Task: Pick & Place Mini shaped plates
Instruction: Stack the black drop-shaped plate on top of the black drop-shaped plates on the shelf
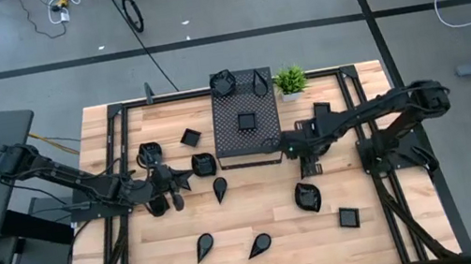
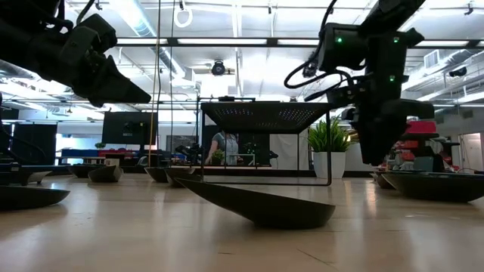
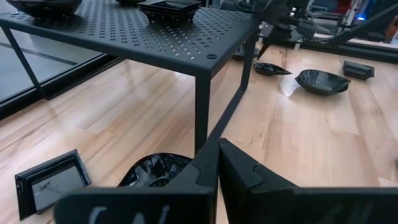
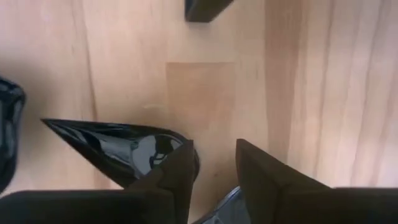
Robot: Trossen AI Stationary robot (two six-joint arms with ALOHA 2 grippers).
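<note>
Glossy black mini plates lie scattered on the wooden table: teardrops (image 1: 220,188) (image 1: 204,245) (image 1: 259,244), squares (image 1: 190,137) (image 1: 349,217) and a leaf shape (image 1: 307,196). Three more sit on the perforated box (image 1: 249,139). My right gripper (image 4: 214,163) points down, open, above a teardrop plate (image 4: 118,149) near the box's right front corner. One finger stands in front of that plate's wide end, and the low view shows the fingertips (image 2: 378,160) above the table. My left gripper (image 3: 217,163) is shut and raised left of the box, above a scalloped plate (image 3: 152,171).
The perforated box stands on thin legs (image 3: 202,106) at the far middle of the table, with a small green potted plant (image 1: 290,79) to its right. A square plate (image 3: 50,183) lies near my left gripper. Bare wood (image 1: 292,251) shows along the near edge.
</note>
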